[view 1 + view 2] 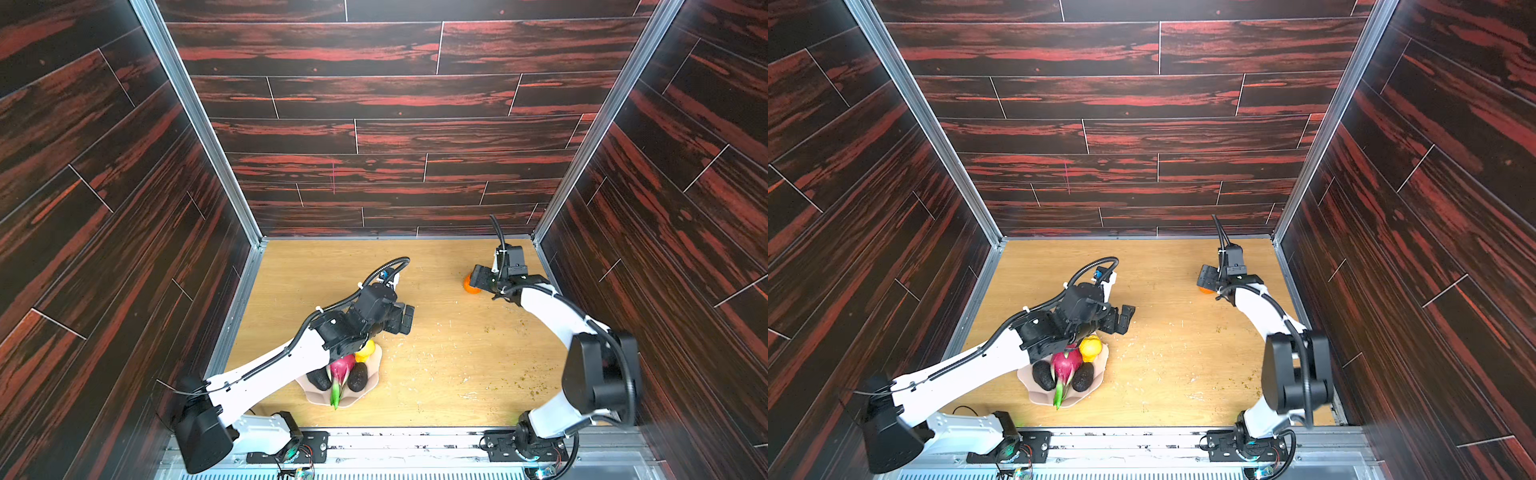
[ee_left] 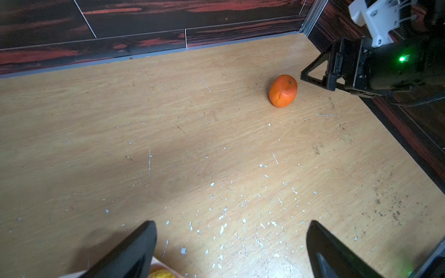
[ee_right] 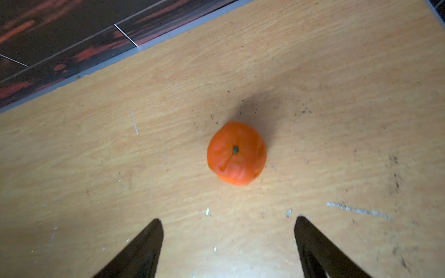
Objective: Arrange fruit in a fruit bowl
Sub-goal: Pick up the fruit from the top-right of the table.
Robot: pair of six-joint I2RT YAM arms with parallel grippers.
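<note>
Orange [image 3: 236, 154] sits untouched just ahead of the spread right jaws; left jaws also spread, empty.

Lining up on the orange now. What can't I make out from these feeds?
- Orange: partly under the right gripper in both top views.
- Fruit bowl: part hidden by the left arm in both top views.
- Pear: partly behind that arm; cut off by the left wrist view's edge.
</note>
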